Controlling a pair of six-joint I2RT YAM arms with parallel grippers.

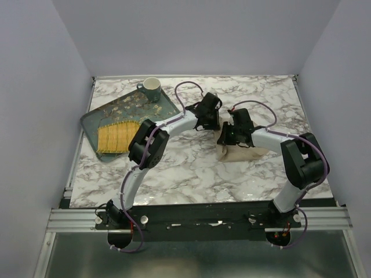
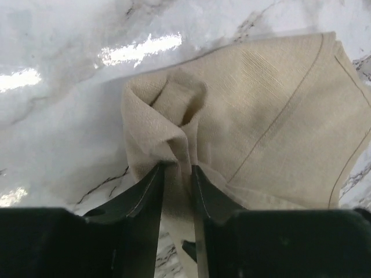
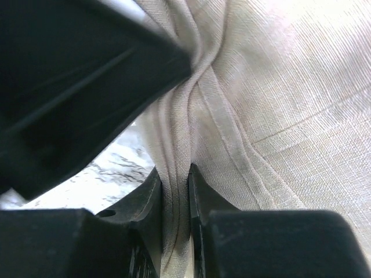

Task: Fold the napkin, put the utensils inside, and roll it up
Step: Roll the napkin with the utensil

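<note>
Both arms reach forward, elbows raised, wrists close together. Left gripper [image 2: 177, 169] opening, right gripper [image 3: 174, 174] clamped on napkin [image 2: 266, 116] fold.

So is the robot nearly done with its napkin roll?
Not nearly. The plain beige cloth napkin already looks folded over, with layered hems showing. Right now the left gripper is opening and the right gripper pinches a bunch of it. Still left: no spoon is in view, and nothing is rolled.

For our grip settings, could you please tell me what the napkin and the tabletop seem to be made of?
The napkin looks like matte woven linen or cotton: visible weave, stitched hem, soft creases. The tabletop looks like glossy marble or marble-look laminate: grey veins, bright glare.
</note>
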